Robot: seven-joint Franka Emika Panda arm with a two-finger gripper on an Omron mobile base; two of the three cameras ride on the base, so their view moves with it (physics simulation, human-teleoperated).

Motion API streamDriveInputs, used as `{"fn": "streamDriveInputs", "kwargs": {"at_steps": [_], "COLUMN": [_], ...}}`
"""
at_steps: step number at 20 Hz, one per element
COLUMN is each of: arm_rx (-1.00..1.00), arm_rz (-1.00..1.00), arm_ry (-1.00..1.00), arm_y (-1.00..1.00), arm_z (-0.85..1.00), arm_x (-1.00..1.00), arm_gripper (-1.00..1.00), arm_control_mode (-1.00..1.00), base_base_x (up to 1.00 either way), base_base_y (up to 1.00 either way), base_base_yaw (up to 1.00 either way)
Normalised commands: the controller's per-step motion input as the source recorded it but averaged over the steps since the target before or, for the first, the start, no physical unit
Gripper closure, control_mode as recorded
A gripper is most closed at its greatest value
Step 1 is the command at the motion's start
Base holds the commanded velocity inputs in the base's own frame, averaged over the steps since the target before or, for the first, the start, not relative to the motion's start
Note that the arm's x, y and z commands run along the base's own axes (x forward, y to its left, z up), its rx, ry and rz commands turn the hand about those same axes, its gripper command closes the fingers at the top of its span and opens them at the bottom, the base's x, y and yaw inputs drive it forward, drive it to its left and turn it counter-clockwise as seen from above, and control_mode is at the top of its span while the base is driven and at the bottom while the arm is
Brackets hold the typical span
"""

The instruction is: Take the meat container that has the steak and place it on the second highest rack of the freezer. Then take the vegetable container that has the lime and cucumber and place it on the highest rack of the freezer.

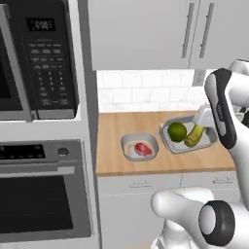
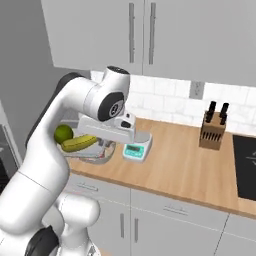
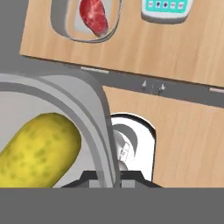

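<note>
The vegetable container is a pale grey tray holding a dark-green lime and a yellow-green cucumber. It hangs near the counter's front edge, with my gripper shut on its rim. The cucumber lies close beside the fingers. From the right, the lime and cucumber peek out behind my arm. The round meat container with the red steak rests on the wooden counter, left of the tray. Its steak sits far below the hand. The freezer is out of view.
A black microwave over an oven stands left of the counter. A small kitchen scale sits right of the tray, a knife block farther right, and a dark cooktop at the edge. Cabinets hang overhead.
</note>
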Motion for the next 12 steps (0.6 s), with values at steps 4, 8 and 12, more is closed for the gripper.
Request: {"fn": "streamDriveInputs", "kwargs": {"at_steps": [4,8,12], "arm_rx": [0.00,0.00,0.00], "arm_rz": [0.00,0.00,0.00], "arm_ry": [0.00,0.00,0.00], "arm_y": [0.00,0.00,0.00], "arm_z": [0.00,0.00,0.00], "arm_x": [0.00,0.00,0.00], "arm_gripper": [1.00,1.00,1.00], "arm_control_mode": [1.00,1.00,1.00], "base_base_x": [-0.28,0.01,0.09], "base_base_y": [0.01,0.03,0.32], "base_base_yaw": [0.77,0.98,0.96]}}
